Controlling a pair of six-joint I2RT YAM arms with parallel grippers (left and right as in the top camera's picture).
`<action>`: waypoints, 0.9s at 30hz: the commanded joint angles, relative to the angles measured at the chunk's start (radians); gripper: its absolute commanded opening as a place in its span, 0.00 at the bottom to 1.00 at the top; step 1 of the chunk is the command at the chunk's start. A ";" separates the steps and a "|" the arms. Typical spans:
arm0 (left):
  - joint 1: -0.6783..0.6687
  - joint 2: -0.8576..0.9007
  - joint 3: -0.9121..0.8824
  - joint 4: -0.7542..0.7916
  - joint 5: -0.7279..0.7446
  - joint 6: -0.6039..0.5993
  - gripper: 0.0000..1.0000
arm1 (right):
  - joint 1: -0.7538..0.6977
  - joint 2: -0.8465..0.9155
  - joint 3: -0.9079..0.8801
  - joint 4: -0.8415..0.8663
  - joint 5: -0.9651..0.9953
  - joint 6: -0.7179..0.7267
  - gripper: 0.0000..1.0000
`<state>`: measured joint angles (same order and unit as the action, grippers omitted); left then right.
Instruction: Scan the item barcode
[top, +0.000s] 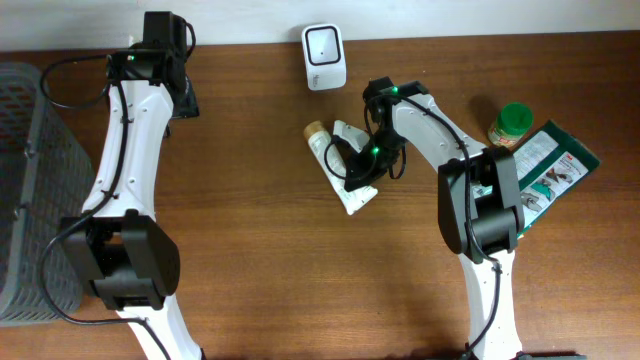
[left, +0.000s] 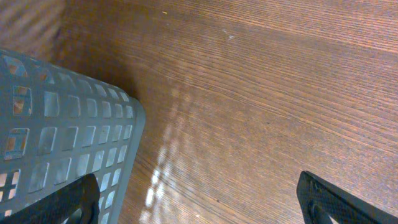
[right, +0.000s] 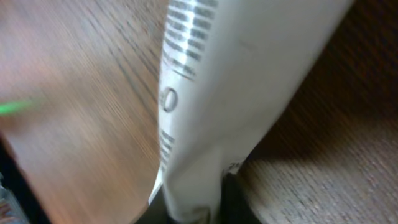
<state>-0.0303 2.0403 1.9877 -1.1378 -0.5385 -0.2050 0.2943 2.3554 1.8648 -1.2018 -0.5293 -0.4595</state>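
The right hand (top: 352, 170) is pinching the white tube (top: 327, 150), which is lying slantwise at the middle of the counter (top: 270, 260), near the white scanner (top: 325, 43). The left hand (left: 199, 205) is hanging spread wide beside the grey basket (left: 56, 143).

Shop checkout mock-up — scanner (top: 324, 43), basket (top: 20, 200)

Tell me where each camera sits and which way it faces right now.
Overhead: above the table, looking straight down on both arms, the tube, scanner and basket.
Left wrist: on the left arm, facing table and basket corner; open left gripper fingertips at bottom corners.
Right wrist: on the right arm, close on the tube; right gripper clamps it at bottom.
Shared: tube in overhead and right wrist.
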 joint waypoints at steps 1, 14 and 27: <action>0.001 -0.008 0.003 -0.001 0.000 0.001 0.99 | 0.000 0.010 -0.008 0.010 0.008 0.163 0.04; 0.001 -0.008 0.003 -0.001 0.000 0.001 0.99 | 0.003 0.019 -0.010 0.189 -0.088 0.520 0.54; 0.001 -0.008 0.003 -0.001 0.000 0.001 0.99 | 0.070 0.054 -0.010 0.307 -0.077 0.588 0.04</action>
<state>-0.0303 2.0403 1.9877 -1.1378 -0.5385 -0.2050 0.3618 2.3745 1.8622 -0.8829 -0.6155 0.1261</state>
